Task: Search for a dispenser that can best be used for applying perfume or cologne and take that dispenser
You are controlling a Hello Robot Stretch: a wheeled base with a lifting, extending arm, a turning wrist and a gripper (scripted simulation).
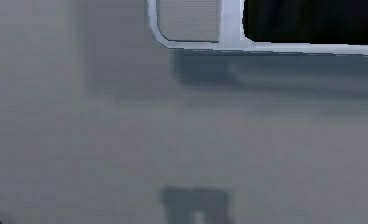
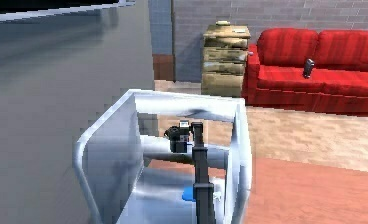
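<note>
The arm is a dark, near-black bar of square section, with flat faces and straight edges, stepped with wider collars along the length that shows. At its far end sit two small white squares, each carrying black marks. Left of them is the pincer, a compact dark body, black with a few pale grey glints, and two thin dark fingers stick out from it. Cables and screws are too small to tell.

The arm stood extended, a dark bar running up from the arm side view's bottom edge; at its end the gripper pointed toward that view's left. I could see nothing held in it.
</note>
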